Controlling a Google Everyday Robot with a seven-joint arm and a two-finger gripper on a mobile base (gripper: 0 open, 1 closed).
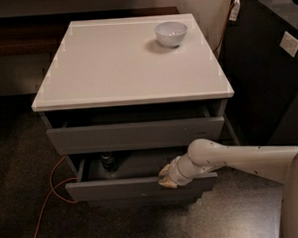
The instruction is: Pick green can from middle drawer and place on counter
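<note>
The robot's white arm reaches in from the right, and its hand sits at the top edge of the middle drawer's grey front panel, toward that panel's right end. The hand touches or overlaps the edge; whether it is spread or pressed together cannot be told from this view.

The middle drawer stands partly open, and the green can stands upright in its dim interior, near the back left, well apart from the hand. Only its dark body shows in the shadow.

The top drawer above is also slightly open. The white surface tops the cabinet and carries 1 white bowl near its far right corner.

An orange cable trails over the dark floor to the cabinet's left, and a black unit stands to the right.
</note>
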